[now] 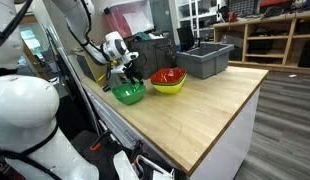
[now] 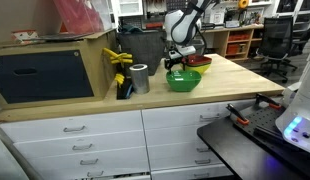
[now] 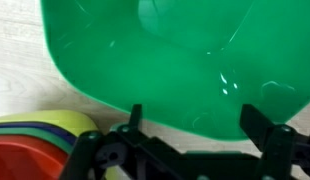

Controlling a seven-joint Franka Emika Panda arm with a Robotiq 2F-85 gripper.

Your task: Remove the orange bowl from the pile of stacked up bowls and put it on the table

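1 glossy, squarish orange bowl (image 1: 167, 76)

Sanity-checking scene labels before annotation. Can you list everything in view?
green bowl: 1, bright green, on table beside pile
pile: 1 stack, yellow outermost, on table
orange bowl: 1, red-orange, nested on top of pile
bin: 1, grey, on table behind pile
table: 1, light wood
cylinder: 1, grey, upright on table
clamps: count unclear, yellow and black, beside cylinder
box: 1, cardboard with dark panel, table end
drawers: several, white, under table
arm: 1, white
gripper: 1, black, open, over green bowl
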